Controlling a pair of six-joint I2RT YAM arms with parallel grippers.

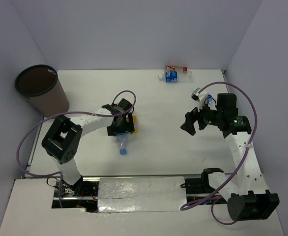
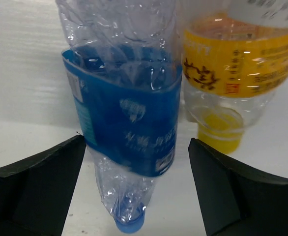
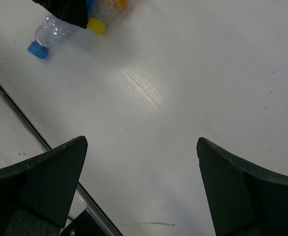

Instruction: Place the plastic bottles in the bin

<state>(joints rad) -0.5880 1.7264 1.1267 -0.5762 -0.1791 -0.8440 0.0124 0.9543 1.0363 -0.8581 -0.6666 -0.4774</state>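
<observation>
At mid-counter, left of centre, the left pincer (image 2: 135, 145) hangs with jaws spread wide either side of a blue-labelled bottle (image 2: 127, 123), holding nothing yet. The bottle lies on its side, blue cap (image 2: 129, 223) toward the arms. An orange-labelled bottle (image 2: 237, 64) with a yellow cap (image 2: 217, 130) lies just beside it, on the right in the wrist view.

Handling, as a guess:
- the clear walls are dented and crumpled, with no liquid seen, so likely very light, soft and springy
- bare plastic looks slick and a round body may roll, so a squeeze near the ends could squirt it out
- best hold is probably across the labelled waist, closing gently; the neck under the cap would be stiffer but narrow
- the neighbour is close enough for the outer finger to nudge it

Two more bottles lie at the far edge, one blue-labelled (image 1: 171, 76) and one red-labelled (image 1: 176, 68). Something with a blue cap (image 1: 196, 92) shows beside the right arm, but I cannot tell what it is.

The right pincer (image 1: 189, 123) is also wide open and empty over bare counter (image 1: 158, 113), well apart from the left.

The surface is white, smooth and faintly glossy, so little grip for a sliding bottle. The bin (image 1: 50, 101) stands at the far-left corner — tall, mouth open, well apart from the bottles. Plain lilac walls close in three sides
</observation>
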